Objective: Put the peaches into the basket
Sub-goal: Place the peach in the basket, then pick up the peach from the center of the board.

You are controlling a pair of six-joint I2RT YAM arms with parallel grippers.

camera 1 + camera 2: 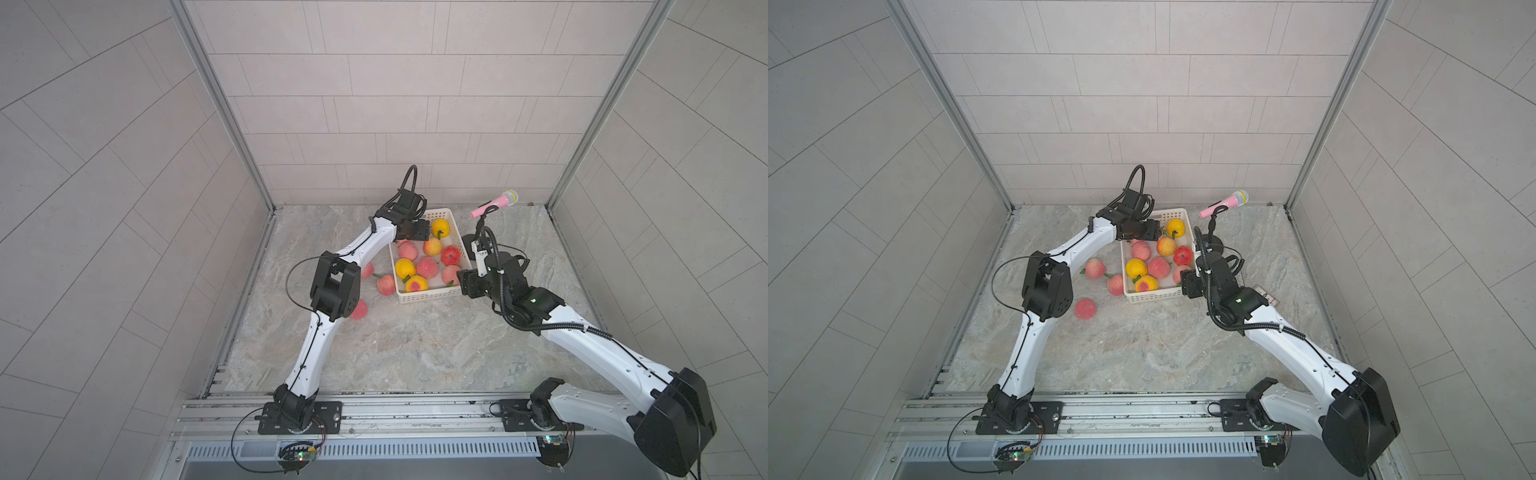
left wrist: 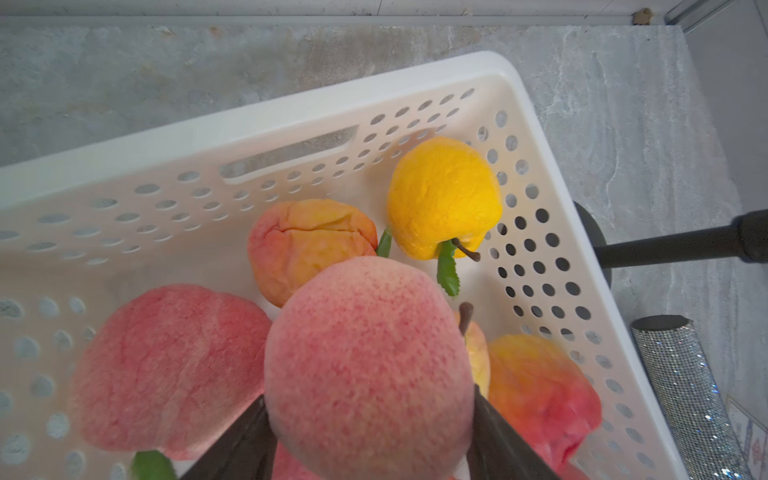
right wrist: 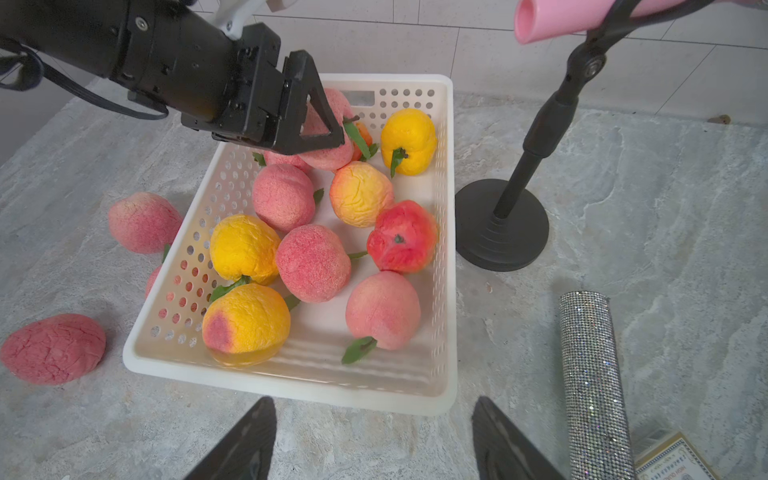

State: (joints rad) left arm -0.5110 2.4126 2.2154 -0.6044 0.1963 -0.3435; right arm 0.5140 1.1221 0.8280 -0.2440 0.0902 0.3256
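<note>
A: Tiled walls (image 1: 415,124), marble table (image 1: 415,353). We see the left gripper (image 3: 320,124) clamping a pink peach (image 2: 365,353) over the basket (image 3: 291,384).
B: We mark the right gripper (image 3: 372,409) gaping, empty, near its rim. Three peaches (image 3: 143,222) lie outside on the table.

Grey tiled walls (image 1: 395,83) w/ alu corner posts (image 1: 222,104), marbled stone tabletop (image 1: 415,353).
</note>
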